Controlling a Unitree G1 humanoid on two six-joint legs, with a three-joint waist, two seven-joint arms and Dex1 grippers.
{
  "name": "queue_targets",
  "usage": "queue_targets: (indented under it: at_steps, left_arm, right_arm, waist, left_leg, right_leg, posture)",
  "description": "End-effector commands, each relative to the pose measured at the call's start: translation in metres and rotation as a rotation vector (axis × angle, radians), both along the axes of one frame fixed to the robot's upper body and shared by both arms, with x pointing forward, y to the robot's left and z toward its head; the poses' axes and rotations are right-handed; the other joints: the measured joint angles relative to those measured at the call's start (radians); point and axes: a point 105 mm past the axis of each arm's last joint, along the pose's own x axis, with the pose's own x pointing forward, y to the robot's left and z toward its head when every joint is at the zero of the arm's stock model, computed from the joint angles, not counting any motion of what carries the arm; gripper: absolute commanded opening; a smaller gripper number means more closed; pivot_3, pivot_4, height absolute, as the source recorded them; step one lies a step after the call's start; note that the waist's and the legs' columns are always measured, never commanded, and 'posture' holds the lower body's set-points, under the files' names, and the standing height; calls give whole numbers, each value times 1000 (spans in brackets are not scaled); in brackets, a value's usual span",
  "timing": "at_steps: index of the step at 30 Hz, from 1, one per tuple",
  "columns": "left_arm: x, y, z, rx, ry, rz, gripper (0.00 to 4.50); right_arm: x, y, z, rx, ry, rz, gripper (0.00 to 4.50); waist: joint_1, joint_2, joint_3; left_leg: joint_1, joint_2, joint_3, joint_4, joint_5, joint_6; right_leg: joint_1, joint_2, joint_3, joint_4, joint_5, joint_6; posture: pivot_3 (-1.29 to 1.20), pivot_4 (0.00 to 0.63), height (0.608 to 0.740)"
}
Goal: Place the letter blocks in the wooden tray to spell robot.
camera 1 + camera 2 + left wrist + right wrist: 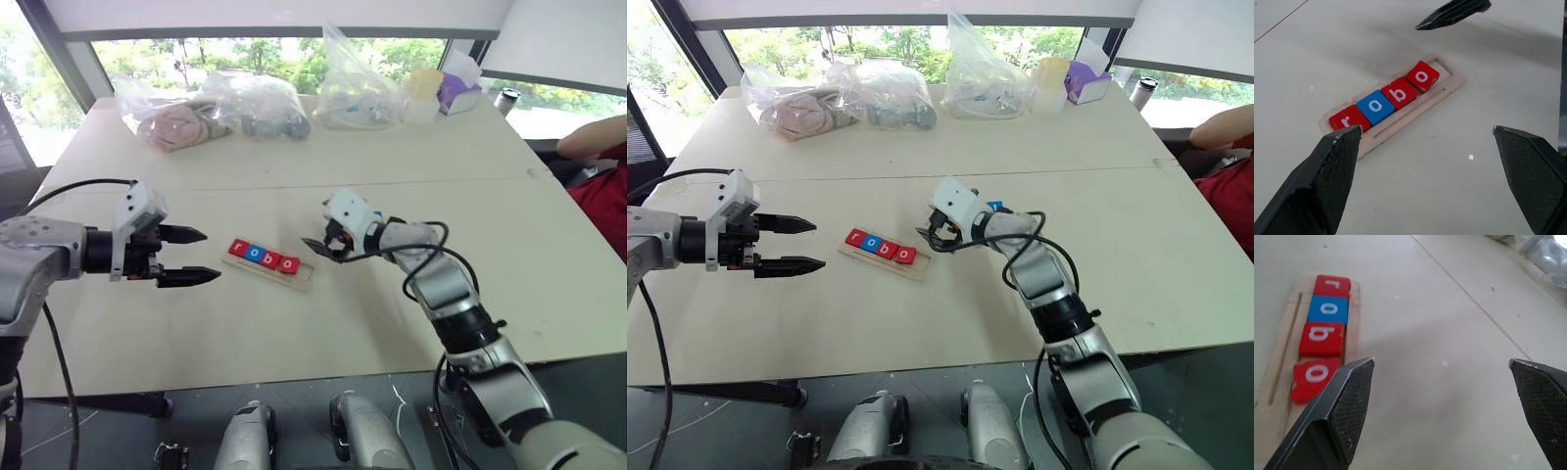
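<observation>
A pale table (294, 333) stands before a wide window with green trees beyond; clear plastic bags (211, 113) of goods, a yellow cup (425, 86) and a purple tissue box (458, 93) line its far edge, and a person's arm in a red sleeve (598, 147) rests at the right side. Near the middle of the table lies the wooden tray (306, 276), set at a slant, holding four letter blocks (263, 256) in a row: a red "r" (1347, 120), a blue "o" (1375, 106), a red "b" (1399, 93) and a red "o" (1422, 76). The last red block sits slightly askew, not square with its neighbours, and the slot beyond it at the tray's right end is bare wood. The left gripper (196, 257) hovers just left of the tray, pointing toward it, its two black fingers spread wide and grasping nothing. The right gripper (323, 245) hangs just beside the tray's right end, angled down toward the table, its fingers likewise spread apart and empty, clear of the blocks.
</observation>
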Motion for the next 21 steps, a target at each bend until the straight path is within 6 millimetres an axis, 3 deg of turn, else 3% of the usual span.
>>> queue_targets:
  at_steps: [1,5,21]
  left_arm:
    - [-1,-2,11,13,-41,-21,4500]
    - [-2,-5,15,10,-43,-45,4500]
    - [-2,-6,16,13,-44,-46,4500]
  right_arm:
    - [-18,6,7,2,-43,20,4452]
    - [-26,9,-4,1,-14,12,4452]
    - [-11,23,-24,-31,0,25,4452]
  waist:
    - [0,0,0]
    - [0,0,0]
    - [10,0,0]
  left_leg:
    - [0,0,0,0,0,0]
    - [0,0,0,1,0,0]
    - [0,0,1,1,0,0]
  right_leg:
    - [0,0,0,0,0,0]
    - [0,1,0,0,0,0]
    - [0,1,0,0,0,0]
  posture:
    - [0,150,740]
    - [0,150,740]
    - [0,150,740]
